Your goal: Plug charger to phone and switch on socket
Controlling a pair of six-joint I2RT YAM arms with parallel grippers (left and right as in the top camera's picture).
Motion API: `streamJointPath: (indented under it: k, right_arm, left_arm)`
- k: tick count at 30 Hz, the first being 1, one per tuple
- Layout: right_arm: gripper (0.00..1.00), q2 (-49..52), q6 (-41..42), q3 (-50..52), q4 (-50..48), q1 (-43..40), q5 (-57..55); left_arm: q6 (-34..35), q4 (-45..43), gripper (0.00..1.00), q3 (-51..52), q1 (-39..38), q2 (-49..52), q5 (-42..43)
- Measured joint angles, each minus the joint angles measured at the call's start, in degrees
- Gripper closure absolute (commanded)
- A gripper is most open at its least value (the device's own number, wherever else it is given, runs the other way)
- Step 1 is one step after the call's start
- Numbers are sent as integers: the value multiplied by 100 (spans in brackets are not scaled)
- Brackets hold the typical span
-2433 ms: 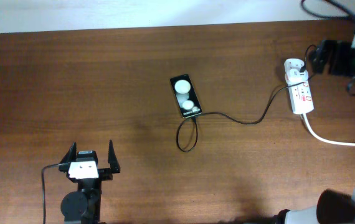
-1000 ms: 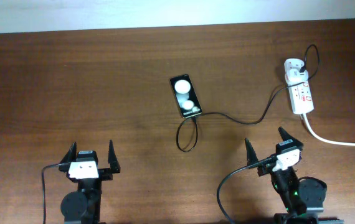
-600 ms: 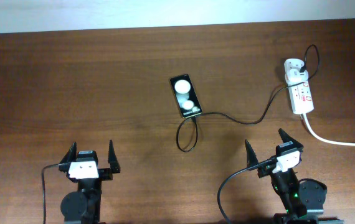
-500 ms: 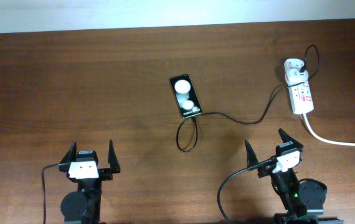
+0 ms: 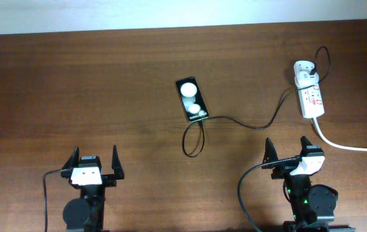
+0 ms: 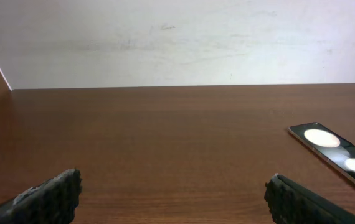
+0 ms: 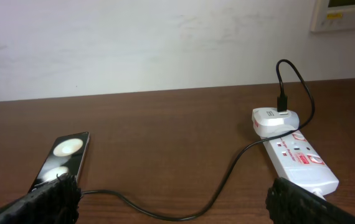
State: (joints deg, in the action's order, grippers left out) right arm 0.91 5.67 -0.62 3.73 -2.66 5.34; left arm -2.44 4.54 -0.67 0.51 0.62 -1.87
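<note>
The black phone (image 5: 192, 98) lies flat mid-table, ceiling lights mirrored in its glass; it also shows in the left wrist view (image 6: 335, 154) and right wrist view (image 7: 63, 159). The thin black charger cable (image 5: 254, 124) runs from a white adapter (image 5: 304, 69) on the white power strip (image 5: 311, 98) to the phone's near end, with a loop (image 5: 194, 140) below it. The plug tip's seating cannot be made out. My left gripper (image 5: 94, 162) is open and empty at the front left. My right gripper (image 5: 288, 149) is open and empty at the front right, below the strip.
The strip's thick white cord (image 5: 348, 146) trails off the right edge. A pale wall (image 7: 165, 43) backs the far table edge. The dark wood table (image 5: 74, 90) stretches bare to the left of the phone.
My right arm left the power strip at the back right and came down to the front right. Since half a second ago it shifted slightly right. The left arm has not moved.
</note>
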Motion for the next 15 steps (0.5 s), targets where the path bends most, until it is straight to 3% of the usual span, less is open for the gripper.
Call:
streamJointPath:
  k: [15]
  right_arm:
    - [1,0,-501,0,2,94,9]
  left_arm:
    - [0,0,1,0,0,0,0]
